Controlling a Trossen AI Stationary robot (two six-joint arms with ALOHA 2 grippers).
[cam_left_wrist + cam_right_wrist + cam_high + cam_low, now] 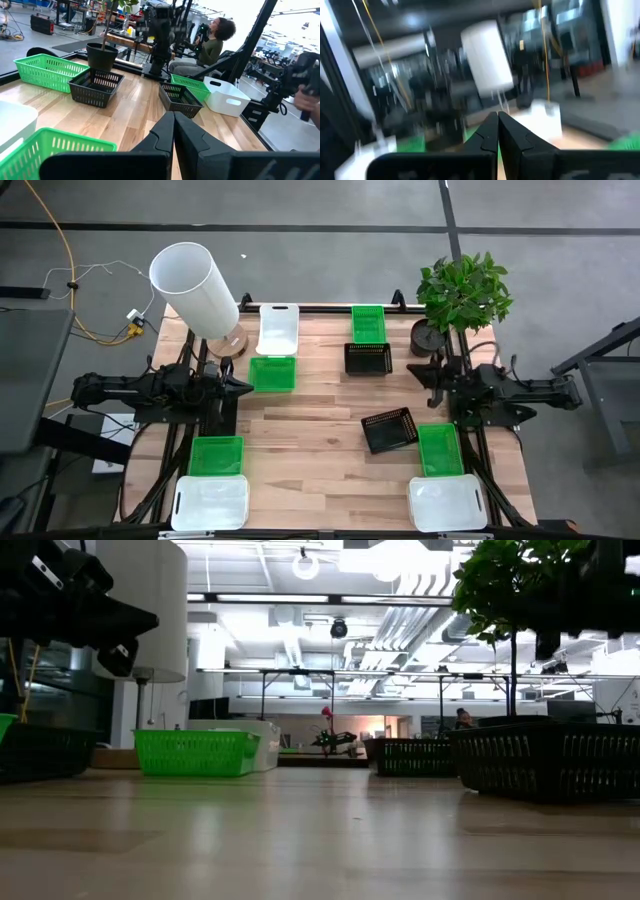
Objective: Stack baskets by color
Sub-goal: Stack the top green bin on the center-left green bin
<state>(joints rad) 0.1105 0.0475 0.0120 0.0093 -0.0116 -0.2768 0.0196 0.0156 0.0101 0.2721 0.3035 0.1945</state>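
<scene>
Baskets: 4 grn, 3 blk, 3 wht

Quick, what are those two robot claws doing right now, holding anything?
Left end effector: closed, holding nothing, above the table's left side.
Right end effector: closed, holding nothing, at the right side.

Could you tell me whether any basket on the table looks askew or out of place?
Yes: the black basket toward the right arm's side sits rotated at an angle, while the other baskets lie square to the table edges. It also stands alone, just beside a green basket. Nothing looks spilled or damaged.
</scene>
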